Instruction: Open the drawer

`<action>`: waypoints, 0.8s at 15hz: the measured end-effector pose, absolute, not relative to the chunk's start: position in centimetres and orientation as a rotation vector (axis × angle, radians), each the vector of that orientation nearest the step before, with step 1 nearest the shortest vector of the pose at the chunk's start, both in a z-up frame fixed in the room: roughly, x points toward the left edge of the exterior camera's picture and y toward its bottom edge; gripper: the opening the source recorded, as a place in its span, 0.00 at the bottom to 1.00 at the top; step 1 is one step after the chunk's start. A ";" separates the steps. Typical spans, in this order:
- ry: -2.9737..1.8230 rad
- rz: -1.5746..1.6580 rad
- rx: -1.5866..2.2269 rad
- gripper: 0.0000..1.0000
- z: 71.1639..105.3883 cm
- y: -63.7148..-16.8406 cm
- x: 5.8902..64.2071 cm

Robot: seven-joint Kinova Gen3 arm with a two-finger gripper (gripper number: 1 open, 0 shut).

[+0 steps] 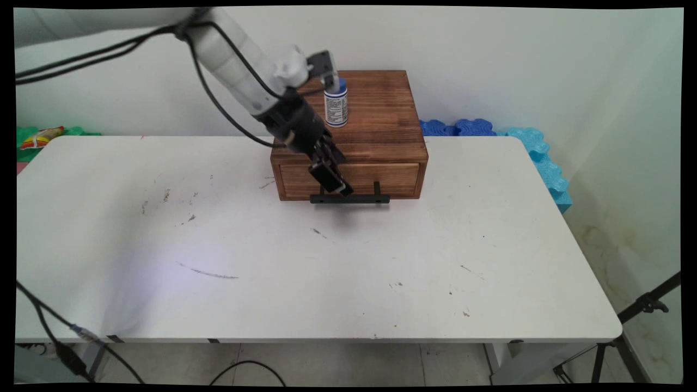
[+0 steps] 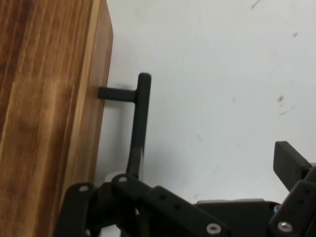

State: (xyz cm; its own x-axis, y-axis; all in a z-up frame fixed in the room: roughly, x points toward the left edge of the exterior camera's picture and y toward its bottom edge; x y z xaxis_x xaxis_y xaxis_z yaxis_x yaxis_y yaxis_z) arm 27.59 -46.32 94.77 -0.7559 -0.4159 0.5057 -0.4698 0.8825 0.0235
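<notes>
- At the far left, beyond the back corner of the white surface (image 1: 163,261), a red and yellow packet (image 1: 41,136) lies on something green (image 1: 24,142) by the wall.
- The surface itself carries dark scuffs and smudges on its left half and near the middle.
- The white arm reaches down from the upper left, with black cables (image 1: 218,103) looped about it.
- The end effector (image 1: 333,184) hangs at the front of the wooden drawer box (image 1: 375,120), right at the left part of the black bar handle (image 1: 351,198).
- In the hand view its fingers stand apart: one finger (image 2: 291,165) shows at the right, over bare surface, and the other linkage sits at the handle's (image 2: 139,123) lower end.
- It looks as if the handle lies between the fingers, but whether either one touches it cannot be told.
- The drawer front (image 1: 351,179) sits flush in the box, with the handle held off it on two short posts.
- The box stands at the back middle of the surface, close to the wall.
- On the box's top, toward its left rear, a small white bottle with a blue cap (image 1: 336,106) stands upright, partly behind the arm.
- Right of the box, blue foam pieces (image 1: 457,127) lie along the wall, and lighter cyan ones (image 1: 544,163) run down beside the right edge.
- At the lower right a black stand leg (image 1: 637,310) is on the floor.
</notes>
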 end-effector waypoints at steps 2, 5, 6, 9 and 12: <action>-2.590 0.157 0.601 1.00 93.4 -47.1 26.8; -2.664 0.178 0.525 1.00 91.4 -48.0 25.8; -2.677 0.182 0.512 1.00 90.9 -48.2 25.6; -2.722 0.200 0.466 1.00 89.2 -48.9 24.9; -2.751 0.212 0.437 1.00 87.7 -49.3 24.4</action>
State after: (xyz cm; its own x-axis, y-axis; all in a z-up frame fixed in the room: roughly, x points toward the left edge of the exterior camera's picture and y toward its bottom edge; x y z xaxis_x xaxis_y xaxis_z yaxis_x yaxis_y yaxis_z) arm 24.45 -49.30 87.74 -0.8926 -0.2729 0.3588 -0.3247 0.9413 -0.0919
